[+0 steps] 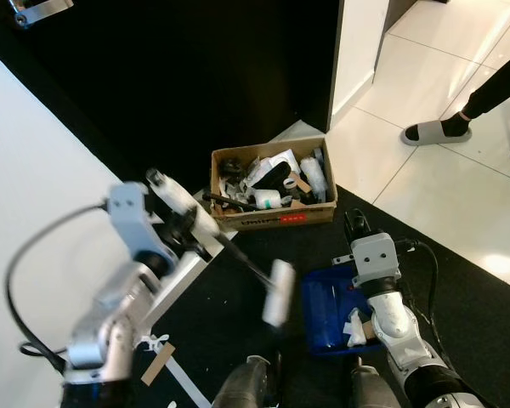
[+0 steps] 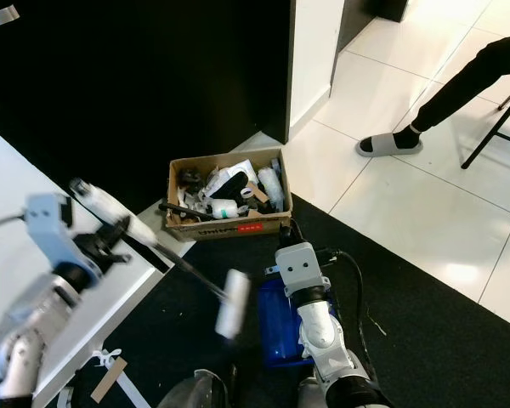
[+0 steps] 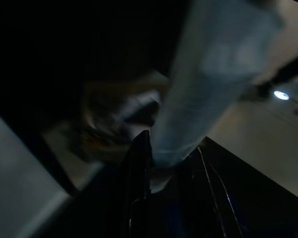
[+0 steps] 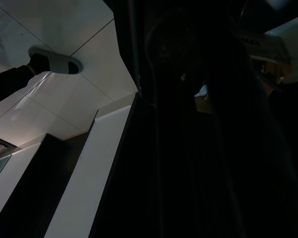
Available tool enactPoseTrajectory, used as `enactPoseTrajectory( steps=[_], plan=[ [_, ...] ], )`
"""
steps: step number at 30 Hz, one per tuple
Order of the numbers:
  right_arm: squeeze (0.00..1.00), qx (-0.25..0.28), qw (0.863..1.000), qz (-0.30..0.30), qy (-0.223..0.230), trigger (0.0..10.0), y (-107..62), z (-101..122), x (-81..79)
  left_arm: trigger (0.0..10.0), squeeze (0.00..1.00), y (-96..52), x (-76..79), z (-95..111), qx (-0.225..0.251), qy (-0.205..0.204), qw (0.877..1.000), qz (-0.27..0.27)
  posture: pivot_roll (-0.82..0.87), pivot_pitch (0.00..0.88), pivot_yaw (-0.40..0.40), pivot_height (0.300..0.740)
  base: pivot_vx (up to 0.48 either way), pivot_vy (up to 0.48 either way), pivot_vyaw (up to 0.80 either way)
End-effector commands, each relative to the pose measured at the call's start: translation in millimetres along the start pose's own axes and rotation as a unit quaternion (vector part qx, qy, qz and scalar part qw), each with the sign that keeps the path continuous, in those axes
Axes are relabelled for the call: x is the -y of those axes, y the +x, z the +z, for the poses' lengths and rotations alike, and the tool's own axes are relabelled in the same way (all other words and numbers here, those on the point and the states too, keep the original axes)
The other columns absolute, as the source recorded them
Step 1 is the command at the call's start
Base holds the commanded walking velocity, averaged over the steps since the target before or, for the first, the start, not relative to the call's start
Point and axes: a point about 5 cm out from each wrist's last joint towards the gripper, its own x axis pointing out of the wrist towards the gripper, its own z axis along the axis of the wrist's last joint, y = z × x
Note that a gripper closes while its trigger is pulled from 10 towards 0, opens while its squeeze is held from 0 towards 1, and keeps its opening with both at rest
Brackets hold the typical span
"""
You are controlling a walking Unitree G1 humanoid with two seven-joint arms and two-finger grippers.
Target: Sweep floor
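My left gripper [image 1: 184, 223] is shut on the pale handle of a brush [image 3: 208, 84]. The brush's thin black rod slants down to its white head [image 1: 279, 293], which hangs blurred over the black mat. Beside the head lies a blue dustpan [image 1: 325, 313] with white scraps in it. My right arm reaches over the dustpan, and its gripper [image 1: 355, 228] points toward an open cardboard box [image 1: 272, 219] packed with rubbish. The right wrist view is too dark to show what that gripper has.
A person's foot in a white slipper [image 1: 436, 132] stands on the pale tiles at the far right, by a chair leg [image 2: 493, 127]. A white panel [image 1: 34, 212] runs along my left. Tape scraps [image 1: 157, 361] lie on the mat near my feet.
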Motion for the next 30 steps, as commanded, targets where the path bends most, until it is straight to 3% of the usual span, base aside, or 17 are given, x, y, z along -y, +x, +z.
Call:
enactPoseTrajectory(
  steps=[1,9,11,13,16,17,20,24,27,30],
  plan=[
    [0.00,-0.036,0.999,0.014,0.001,10.0,-12.7,-12.4,-7.3,10.0,0.07,-3.0,-12.1,1.9,0.005,0.020,1.000,0.024,0.11,0.346,0.164,0.740,0.000,0.000,0.00],
    [0.00,-0.034,0.999,0.012,0.000,10.0,-12.4,-11.6,-7.0,10.0,0.07,5.5,-16.2,-26.1,-0.024,0.045,0.998,0.046,0.09,0.354,0.164,0.740,0.000,0.000,0.00],
    [0.00,-0.034,0.999,0.010,-0.002,10.0,-13.9,-12.1,-4.5,10.0,0.08,15.8,-17.3,-59.6,-0.062,0.063,0.993,0.074,0.08,0.362,0.161,0.740,0.000,0.000,0.00],
    [0.00,-0.034,0.999,0.010,-0.002,10.0,-14.6,-12.5,-3.6,10.0,0.09,18.4,-17.1,-70.4,-0.077,0.071,0.991,0.082,0.08,0.362,0.161,0.740,0.000,0.000,0.00],
    [0.00,-0.035,0.999,0.010,-0.004,10.0,-16.1,-13.0,-2.6,10.0,0.08,18.6,2.5,-86.5,-0.102,0.030,0.993,0.056,0.07,0.360,0.163,0.740,0.000,0.000,0.00],
    [0.00,-0.035,0.999,0.010,-0.004,10.0,-16.1,-13.0,-2.6,10.0,0.08,18.6,2.5,-86.5,-0.102,0.030,0.993,0.056,0.07,0.360,0.163,0.740,0.000,0.000,0.00],
    [0.00,-0.034,0.999,0.008,-0.005,10.0,-16.6,-13.1,-1.3,10.0,0.08,13.7,27.6,-94.0,-0.111,-0.100,0.988,0.050,0.07,0.355,0.164,0.740,0.000,0.000,0.00],
    [0.00,-0.035,0.999,0.008,-0.005,10.0,-15.5,-12.9,-2.5,10.0,0.09,12.1,51.3,-94.2,-0.106,-0.189,0.975,0.040,0.08,0.349,0.162,0.740,0.000,0.000,0.00],
    [0.00,-0.033,0.999,0.009,-0.003,10.0,-13.3,-11.7,-3.8,10.0,0.09,16.0,66.1,-84.9,-0.086,-0.237,0.967,0.032,0.09,0.346,0.160,0.740,0.000,0.000,0.00],
    [0.00,-0.032,0.999,0.010,-0.002,10.0,-11.8,-11.2,-4.4,10.0,0.09,19.1,71.4,-77.6,-0.073,-0.251,0.965,0.028,0.09,0.339,0.159,0.740,0.000,0.000,0.00]
  ],
)
